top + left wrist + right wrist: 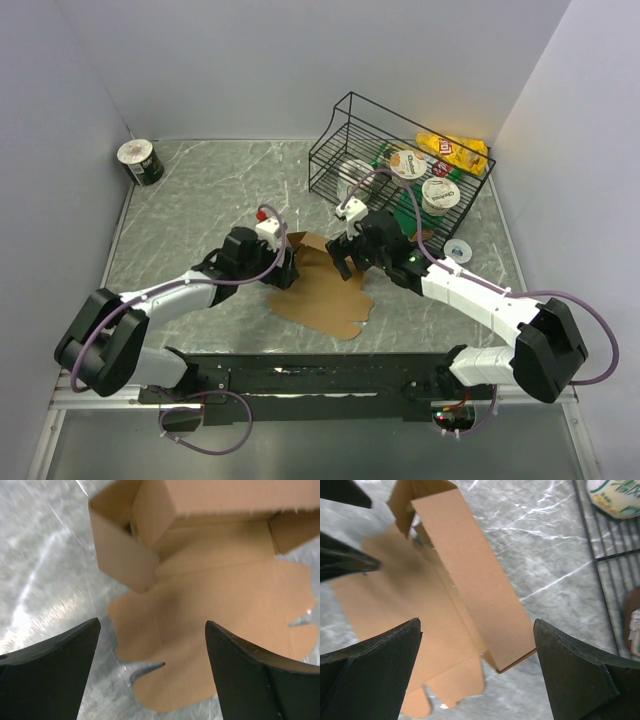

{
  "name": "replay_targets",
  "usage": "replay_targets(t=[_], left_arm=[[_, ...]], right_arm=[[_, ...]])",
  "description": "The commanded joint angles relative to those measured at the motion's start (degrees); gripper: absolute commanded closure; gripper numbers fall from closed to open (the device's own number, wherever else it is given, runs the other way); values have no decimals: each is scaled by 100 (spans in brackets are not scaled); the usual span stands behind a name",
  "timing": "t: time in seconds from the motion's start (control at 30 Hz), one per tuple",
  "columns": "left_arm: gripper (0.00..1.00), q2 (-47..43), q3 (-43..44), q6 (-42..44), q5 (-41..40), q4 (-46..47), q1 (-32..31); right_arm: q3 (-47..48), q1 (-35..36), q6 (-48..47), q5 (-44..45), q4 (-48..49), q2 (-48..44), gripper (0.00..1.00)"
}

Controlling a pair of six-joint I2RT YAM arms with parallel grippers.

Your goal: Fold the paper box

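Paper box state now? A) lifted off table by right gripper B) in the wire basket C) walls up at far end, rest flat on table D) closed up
C: the paper box has its far panels standing, the rest flat on the table.

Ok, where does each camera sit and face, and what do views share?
Top external: above, behind the bases, looking down on the grey marbled table; both arms show, left gripper and right gripper at the plain brown cardboard box.
Left wrist: down between its black fingers onto the box.
Right wrist: down between its fingers onto the box, black wire basket beside.
Shared: the box, in all three.
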Motion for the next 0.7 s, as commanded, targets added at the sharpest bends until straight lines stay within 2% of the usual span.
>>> replay_targets(t=[0.0, 0.13, 0.43, 0.5, 0.6, 0.67], left_arm=[[5, -424, -485, 50, 1185, 1504, 343], [5, -503, -749, 6, 1704, 1937, 791], [8, -231, -750, -451, 2776, 2948, 1864], [10, 172, -644, -487, 3301, 3194, 2154], [14, 752, -468, -574, 3602, 3625, 2391], [15, 1155, -337, -662, 3708, 3818, 2471]], right_arm=[[106, 9, -591, 331, 339, 282, 0], [597, 9, -828, 288, 50, 774, 0], [1257, -78, -1162, 33, -310, 1478, 0], [1494, -227, -1206, -456, -495, 1645, 0], [1626, -517, -1242, -1326, -697, 1698, 0], [1627, -649, -1338, -1601, -803, 1707, 0]])
